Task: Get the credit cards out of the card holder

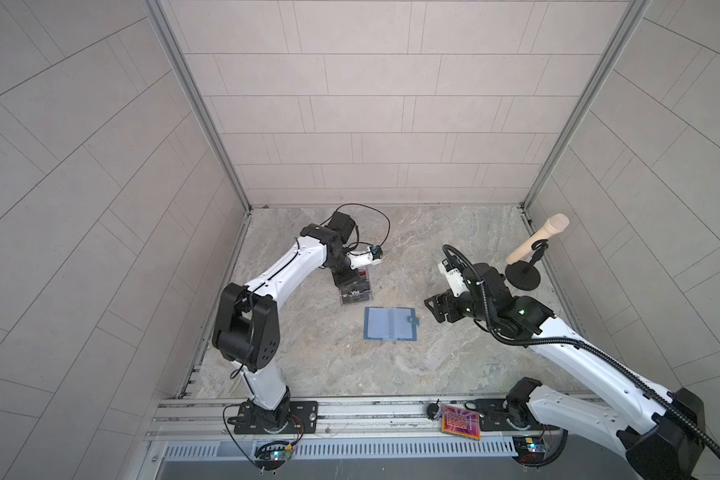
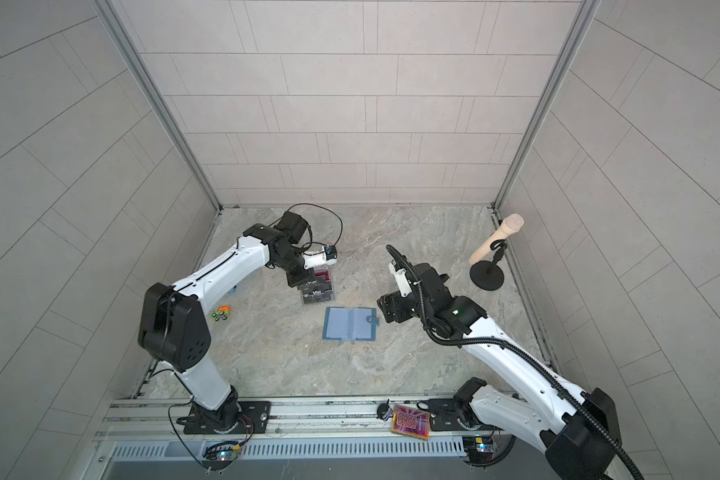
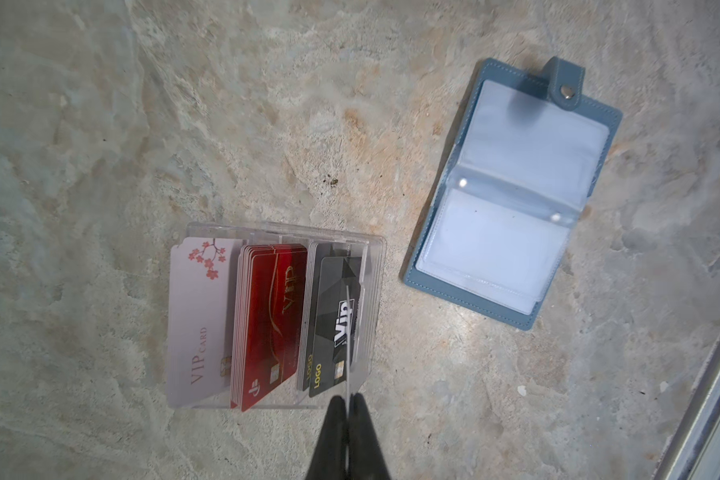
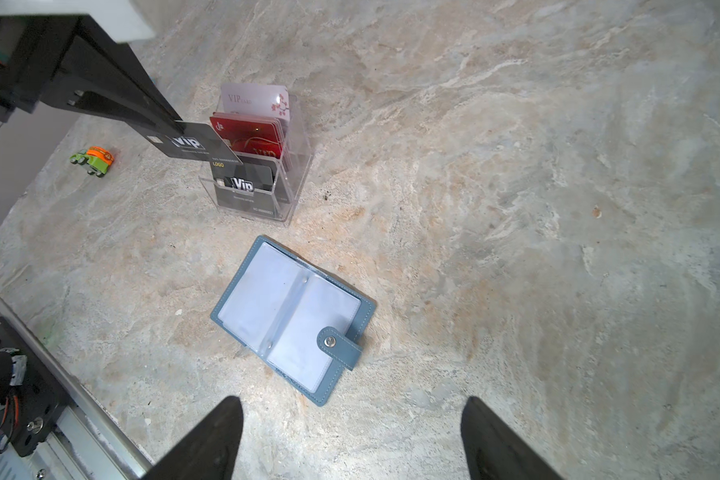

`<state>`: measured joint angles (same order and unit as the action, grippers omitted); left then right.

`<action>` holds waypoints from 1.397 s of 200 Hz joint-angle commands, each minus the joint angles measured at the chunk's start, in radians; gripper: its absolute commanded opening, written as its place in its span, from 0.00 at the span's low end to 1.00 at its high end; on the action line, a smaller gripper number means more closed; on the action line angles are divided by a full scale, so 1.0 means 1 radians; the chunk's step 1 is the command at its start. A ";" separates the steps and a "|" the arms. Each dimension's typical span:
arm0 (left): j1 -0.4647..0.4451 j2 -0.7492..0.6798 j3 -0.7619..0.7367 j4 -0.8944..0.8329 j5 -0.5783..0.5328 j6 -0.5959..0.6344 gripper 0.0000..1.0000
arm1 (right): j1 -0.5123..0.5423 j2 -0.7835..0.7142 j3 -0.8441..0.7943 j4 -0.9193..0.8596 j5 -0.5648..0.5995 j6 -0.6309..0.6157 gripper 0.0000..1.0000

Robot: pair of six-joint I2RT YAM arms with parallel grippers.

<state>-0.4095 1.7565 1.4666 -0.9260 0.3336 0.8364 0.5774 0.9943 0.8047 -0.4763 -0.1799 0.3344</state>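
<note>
Slate-blue card holder [image 1: 389, 324] lies open and flat on the marble worktop [image 1: 433, 357], clear sleeves facing up. Left jaws are clenched on a black Vip card [image 4: 196, 143] above the acrylic stand [image 4: 298, 166], which holds more cards. Right jaws stand released near the holder.

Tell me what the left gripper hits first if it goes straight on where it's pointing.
Probably the clear stand: the left gripper, shut on a dark card, points at its front row of dark cards. Depth is unclear.
</note>
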 commanded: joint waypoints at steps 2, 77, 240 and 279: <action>0.006 0.031 0.042 -0.016 -0.006 0.040 0.00 | -0.009 -0.029 -0.017 -0.001 0.043 0.011 0.85; 0.006 0.128 0.082 -0.026 0.021 0.032 0.00 | -0.032 -0.045 -0.049 0.020 0.046 0.012 0.86; 0.010 0.184 0.051 -0.010 0.062 -0.045 0.17 | -0.090 -0.095 -0.091 0.042 0.094 0.035 0.86; 0.010 0.162 0.051 0.007 0.061 -0.076 0.19 | -0.099 -0.117 -0.096 0.039 0.167 0.039 0.88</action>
<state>-0.4057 1.9305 1.5200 -0.9169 0.3820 0.7879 0.4866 0.9104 0.7155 -0.4377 -0.0834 0.3599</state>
